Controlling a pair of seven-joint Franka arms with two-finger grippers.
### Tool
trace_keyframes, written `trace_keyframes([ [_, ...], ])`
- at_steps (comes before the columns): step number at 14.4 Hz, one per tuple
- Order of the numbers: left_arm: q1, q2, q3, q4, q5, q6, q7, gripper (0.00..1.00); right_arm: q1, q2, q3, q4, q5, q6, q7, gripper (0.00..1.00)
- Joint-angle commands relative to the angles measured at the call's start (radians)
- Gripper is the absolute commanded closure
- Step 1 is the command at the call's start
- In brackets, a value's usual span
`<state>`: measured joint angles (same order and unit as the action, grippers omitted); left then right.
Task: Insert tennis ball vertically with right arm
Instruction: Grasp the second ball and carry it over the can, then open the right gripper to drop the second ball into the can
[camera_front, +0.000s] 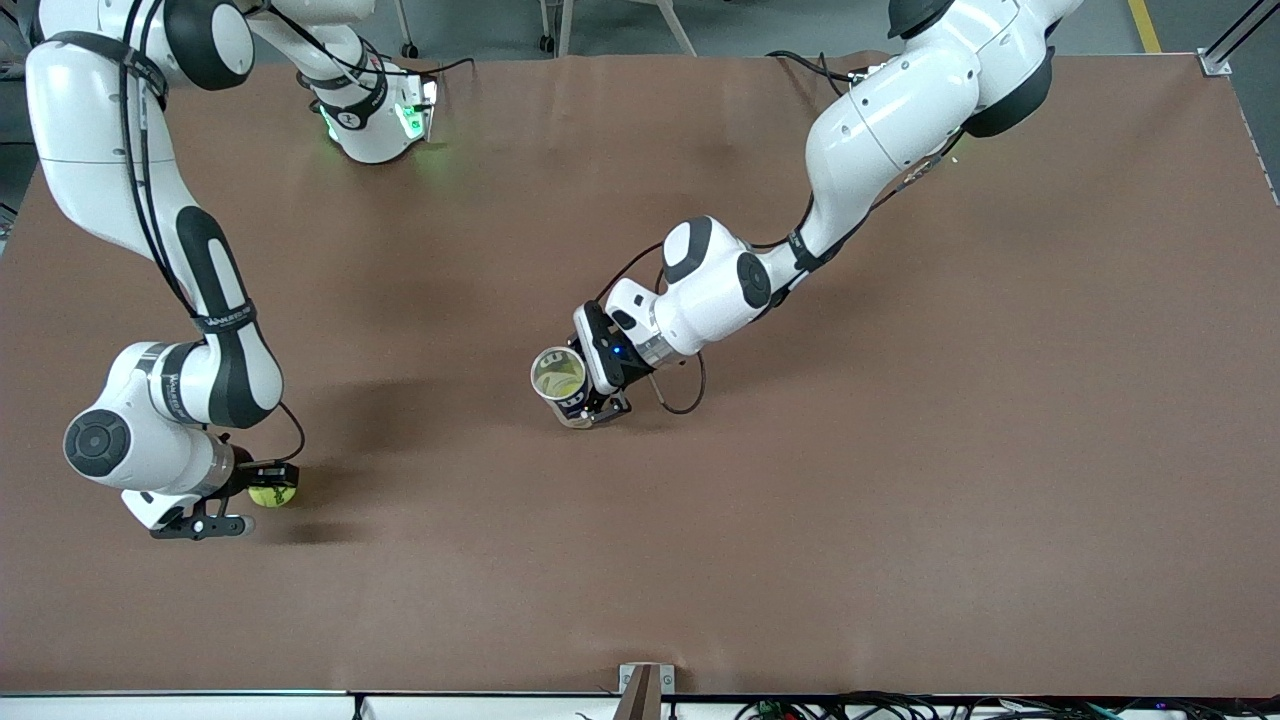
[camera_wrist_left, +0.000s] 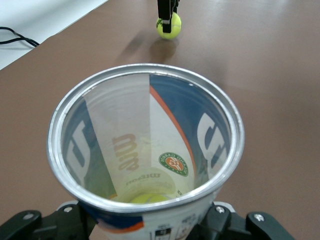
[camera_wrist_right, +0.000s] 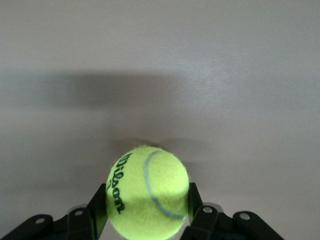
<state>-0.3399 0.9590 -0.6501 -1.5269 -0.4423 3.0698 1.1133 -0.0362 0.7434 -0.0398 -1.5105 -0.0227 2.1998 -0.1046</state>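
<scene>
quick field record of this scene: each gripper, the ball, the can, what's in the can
right gripper: shut on the tennis ball, toward the right arm's end of the table
tennis ball: yellow, Wilson print, pinched between the fingers, low over the table
left gripper: clamped around the ball can near the table's middle
ball can: held with its open mouth tilted up, metal rim, printed label
inside the can: another yellow ball at the bottom
insertion: not yet done; the held ball is apart from the can
</scene>
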Motion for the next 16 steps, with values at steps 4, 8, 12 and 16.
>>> trace_keyframes([
  [4,-0.002,0.003,0.004,-0.007,-0.019,0.012,0.020,0.24,0.038,-0.216,0.101,-0.023,0.289,-0.241,0.020,0.73],
  [8,-0.002,0.001,0.004,-0.012,-0.021,0.012,0.019,0.24,0.087,-0.268,0.152,-0.022,0.496,-0.327,0.028,0.73],
  [12,-0.002,0.000,0.004,-0.013,-0.021,0.012,0.019,0.23,0.211,-0.271,0.149,0.021,0.612,-0.315,0.196,0.73],
  [16,0.001,-0.005,0.004,-0.033,-0.021,0.012,0.016,0.24,0.269,-0.268,0.150,0.042,0.621,-0.289,0.350,0.73],
])
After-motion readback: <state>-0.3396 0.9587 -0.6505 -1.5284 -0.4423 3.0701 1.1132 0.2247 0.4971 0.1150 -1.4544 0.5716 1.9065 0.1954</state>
